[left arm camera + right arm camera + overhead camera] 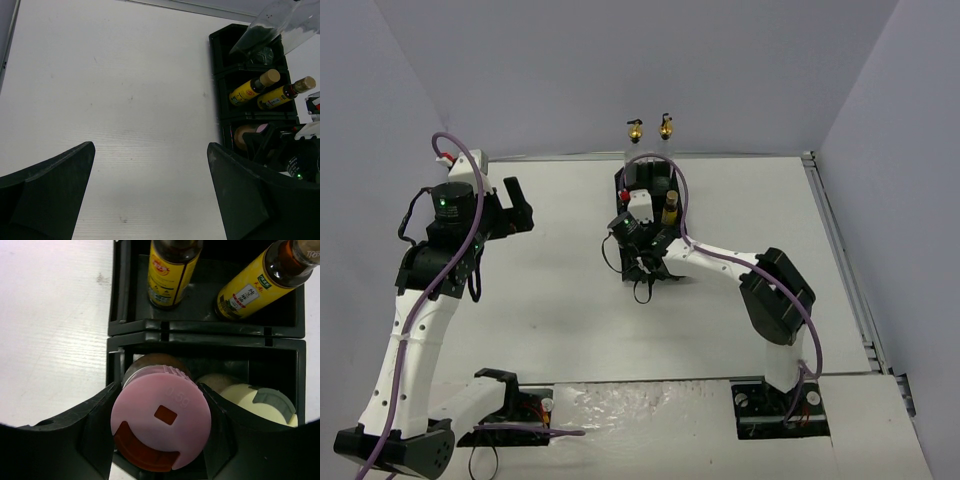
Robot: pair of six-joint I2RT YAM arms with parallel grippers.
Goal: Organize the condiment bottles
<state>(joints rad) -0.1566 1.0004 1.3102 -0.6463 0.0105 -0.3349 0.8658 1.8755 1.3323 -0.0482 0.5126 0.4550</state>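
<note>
Pink-capped bottle [161, 425]: round, smooth plastic

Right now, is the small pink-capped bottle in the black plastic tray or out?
In: the pink-capped bottle sits within the black tray's compartment, beside the cream bottle, gripped by the right gripper.

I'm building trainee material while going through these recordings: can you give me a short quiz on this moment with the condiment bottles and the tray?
1. True or false: the left claw holds a bottle.
2. Which bottle is the right claw shut on? A) cream bottle B) pink-capped bottle C) clear gold-topped bottle
3. How many amber-yellow bottles stand in the black tray compartment just beyond that one?
Key: 1 false; 2 B; 3 two.
</note>
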